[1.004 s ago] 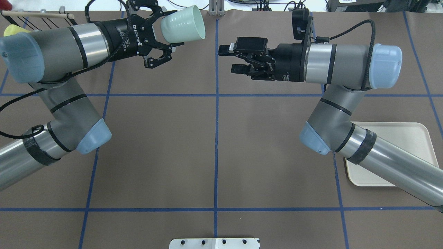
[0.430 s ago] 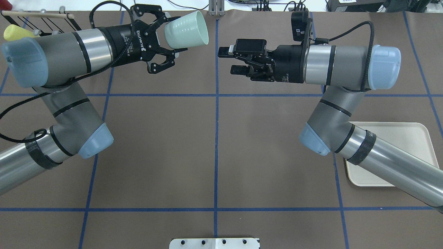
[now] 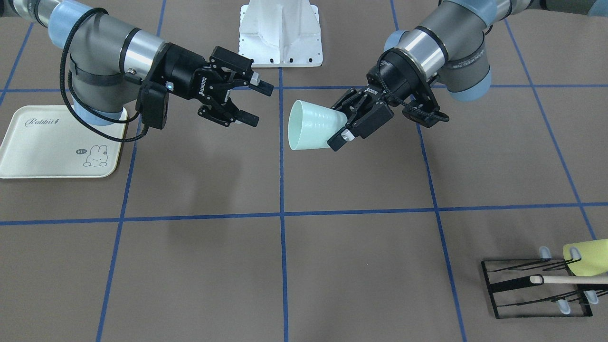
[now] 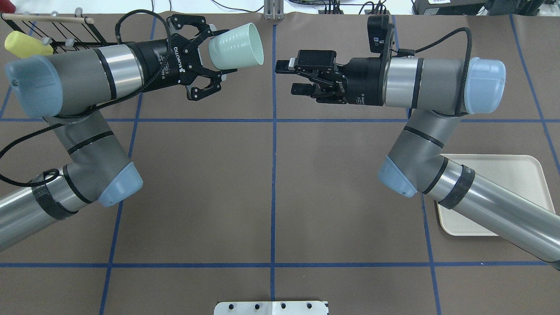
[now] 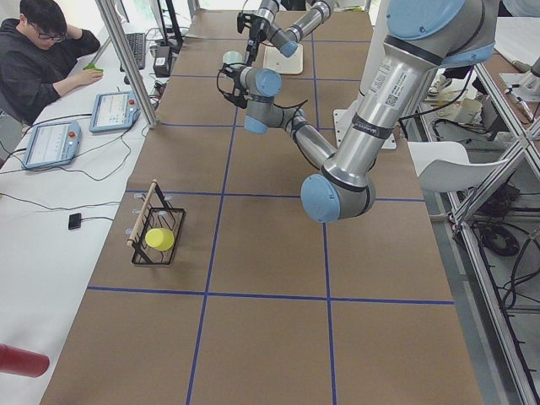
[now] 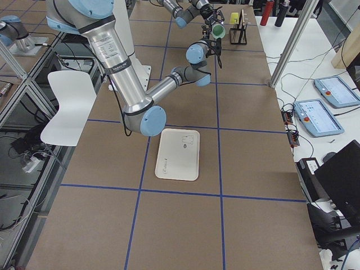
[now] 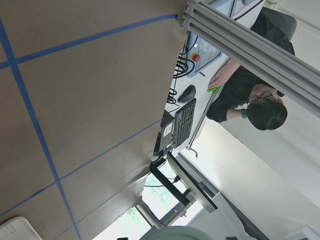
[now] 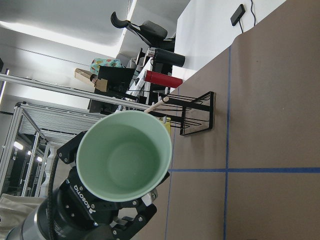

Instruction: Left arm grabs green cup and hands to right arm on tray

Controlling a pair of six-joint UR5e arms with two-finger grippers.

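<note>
My left gripper (image 4: pixel 217 52) is shut on the base of the pale mint-green cup (image 4: pixel 236 46) and holds it on its side in the air, mouth towards my right gripper. In the front view the left gripper (image 3: pixel 354 124) and the cup (image 3: pixel 311 126) are right of centre. My right gripper (image 4: pixel 288 78) is open and empty, a short gap from the cup's mouth, also seen in the front view (image 3: pixel 260 104). The right wrist view looks straight into the cup (image 8: pixel 122 160). The cream Rabbit tray (image 3: pixel 47 137) lies flat under my right arm, partly hidden in the overhead view (image 4: pixel 494 170).
A black wire rack (image 3: pixel 536 287) with a wooden rod holds a yellow-green cup (image 3: pixel 586 256) at the table's far-left corner, seen overhead too (image 4: pixel 19 43). A white mounting plate (image 3: pixel 280 33) sits at the robot's edge. Blue tape lines cross the brown table. An operator sits beyond the table.
My left arm has swung the cup a little right and nearer, towards my right gripper. The right gripper has stayed open and almost still.
</note>
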